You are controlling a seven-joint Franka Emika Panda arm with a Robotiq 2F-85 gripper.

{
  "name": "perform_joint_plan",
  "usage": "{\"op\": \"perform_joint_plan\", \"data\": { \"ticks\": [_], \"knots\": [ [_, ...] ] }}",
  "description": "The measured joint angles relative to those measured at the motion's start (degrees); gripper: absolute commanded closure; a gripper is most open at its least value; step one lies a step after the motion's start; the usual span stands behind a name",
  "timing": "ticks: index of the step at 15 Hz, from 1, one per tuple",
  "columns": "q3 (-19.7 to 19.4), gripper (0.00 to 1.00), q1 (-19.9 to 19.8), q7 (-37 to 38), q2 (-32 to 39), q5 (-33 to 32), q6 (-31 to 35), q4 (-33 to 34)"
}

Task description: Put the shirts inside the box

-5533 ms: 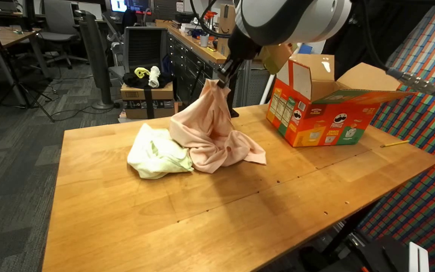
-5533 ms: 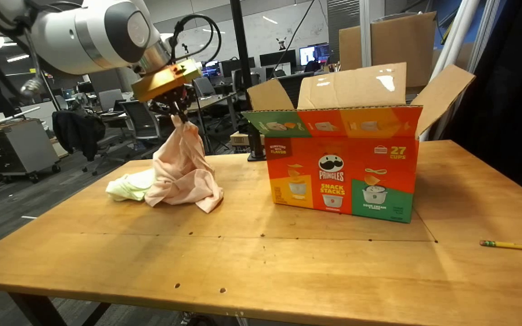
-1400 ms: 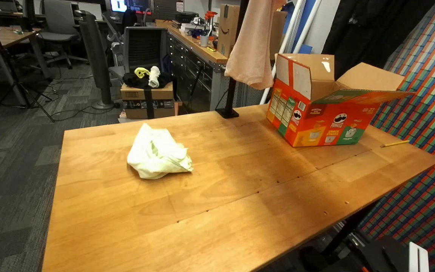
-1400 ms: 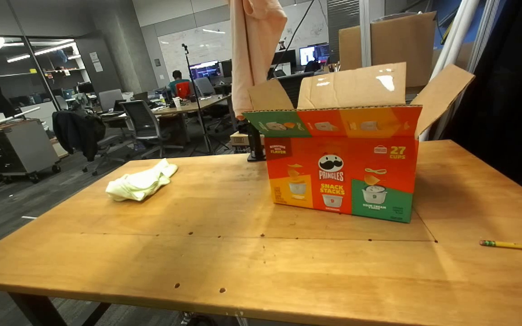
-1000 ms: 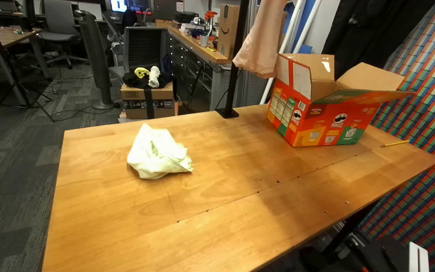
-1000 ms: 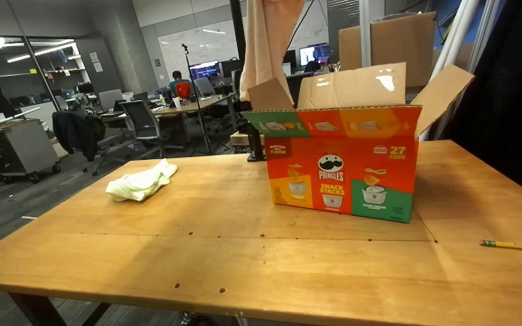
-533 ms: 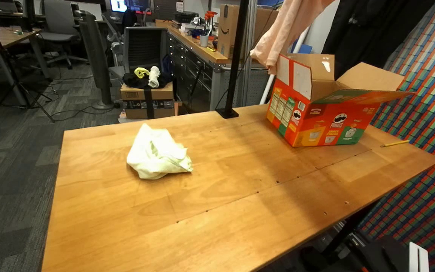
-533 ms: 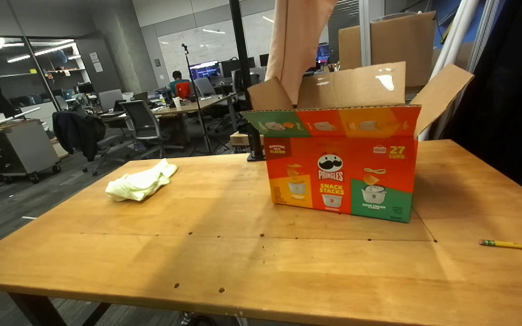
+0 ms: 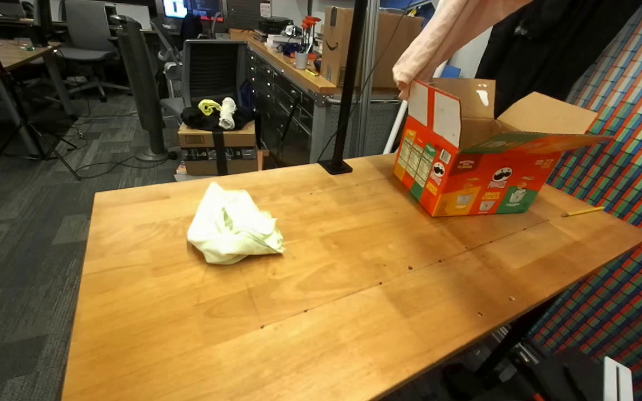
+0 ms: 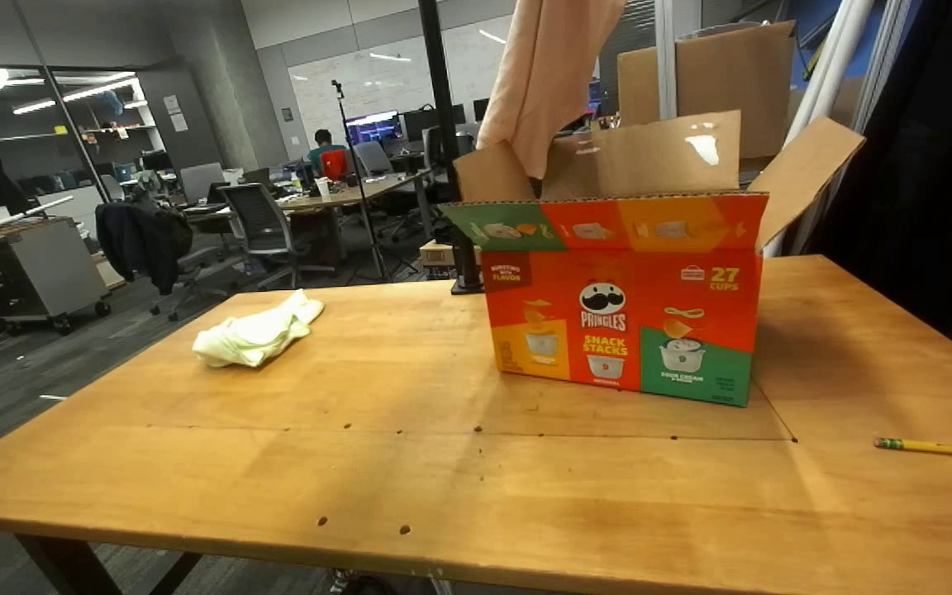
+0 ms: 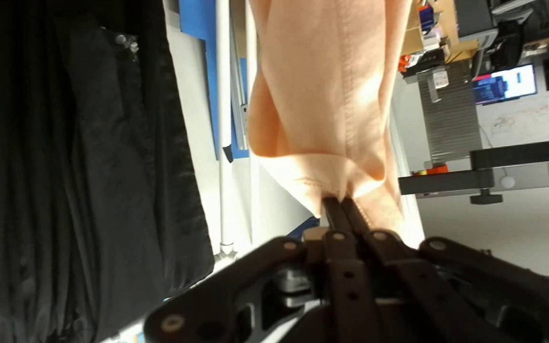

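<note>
The claw is pinched tight on the seamed edge of a peach shirt, low in the wrist view and a little right of centre; the cloth runs from there to the top of the frame. In both exterior views I see that shirt hang down from the top edge, its lower end, in an exterior view, partly hidden behind an open Pringles box; I can't tell if they touch. The box stands right of centre on the wooden desk. Well apart from it, a pale lime shirt lies crumpled, left of centre. A black post rises between them at the desk's far edge, and a yellow pencil lies near the box, lower right.
</note>
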Motion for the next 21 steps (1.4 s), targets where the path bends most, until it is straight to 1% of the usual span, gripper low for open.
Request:
{"op": "perform_joint_plan", "data": {
  "ticks": [4,6,9,11,15,18,21],
  "knots": [
    [-0.3,0.98,-3.0,4.2,-3.1,-2.4,0.4,-2.3],
    [-0.3,0.98,-3.9,5.2,-4.4,-3.0,0.4,-3.7],
    [0.5,0.99,-3.9,4.8,-5.7,-4.5,0.0,-7.4],
    [2.1,0.99,-3.6,4.7,-5.9,-6.6,-0.4,-11.6],
    [4.6,0.99,-2.4,4.2,-5.7,-7.3,-0.6,-18.8],
    [5.4,0.98,-1.9,4.0,-5.7,-7.3,-0.9,-21.3],
    [5.5,0.99,-1.6,3.4,-5.7,-7.3,-2.4,-22.3]
  ]
}}
